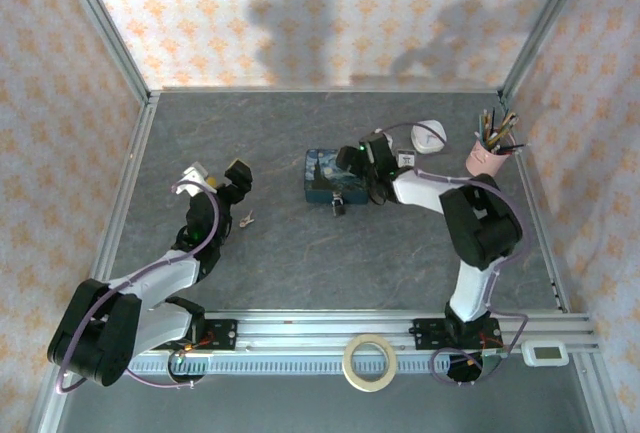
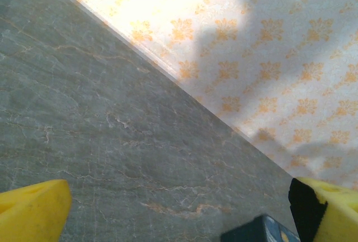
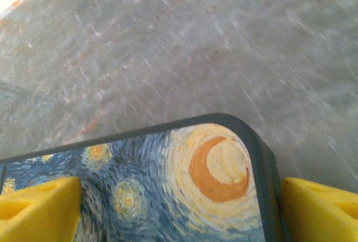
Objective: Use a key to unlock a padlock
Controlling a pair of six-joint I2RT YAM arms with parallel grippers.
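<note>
Lying on the matt grey, stone-veined table (image 1: 300, 273), the key (image 1: 246, 219) is a thin silvery sliver, too small for its shape to be read. It sits near the left claw (image 1: 217, 176), a little to that claw's right and closer to the arm bases, untouched. That claw is released. In the left wrist view its blunt yellow fingers (image 2: 33, 211) stand at opposite edges with bare table between them.

The padlock (image 1: 340, 207) is a small dark-and-silver lump at the near edge of the blue box (image 1: 325, 175), a flat case with rounded corners, painted with swirling stars. Whether lock and box touch I cannot tell.

The right claw (image 3: 179, 203) grips the box with its wedge-shaped yellow fingers (image 3: 321, 208) spread wide. One finger is above the painted surface and the other is just past the dark rim, beside an orange crescent. The box is held between them. The padlock lies just on the near side of this claw, apart from it. The table in the right wrist view is blurred.
</note>
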